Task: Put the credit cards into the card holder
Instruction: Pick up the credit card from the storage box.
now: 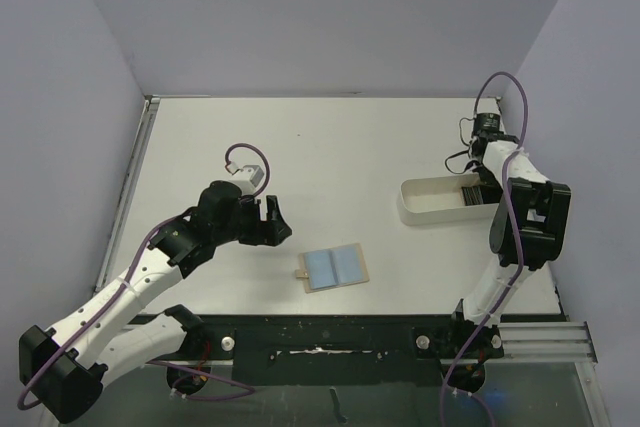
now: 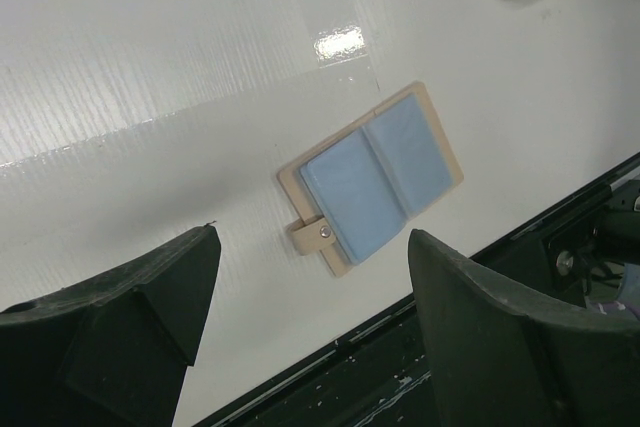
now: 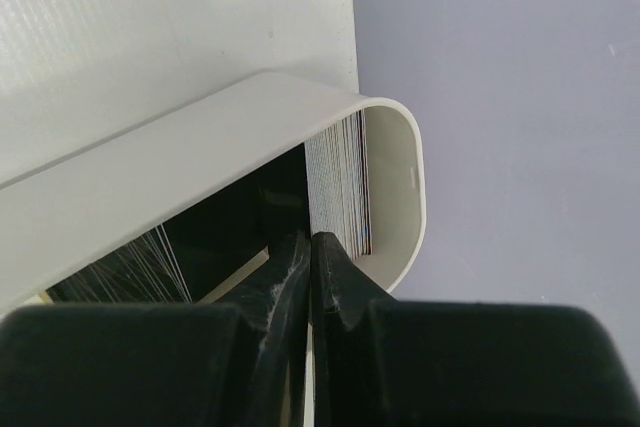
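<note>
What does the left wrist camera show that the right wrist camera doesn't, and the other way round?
Only the left wrist view: the card holder lying open on the table, blue lining up, framed between the wide-apart fingers of the left hand. Only the right wrist view: the credit cards stacked on edge at one end of the white tray, with the right hand shut right at the stack. Both: the white tray and the table.

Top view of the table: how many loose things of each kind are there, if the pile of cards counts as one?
card holder: 1
white tray: 1
pile of cards, standing in the white tray: 1
Total: 3
</note>
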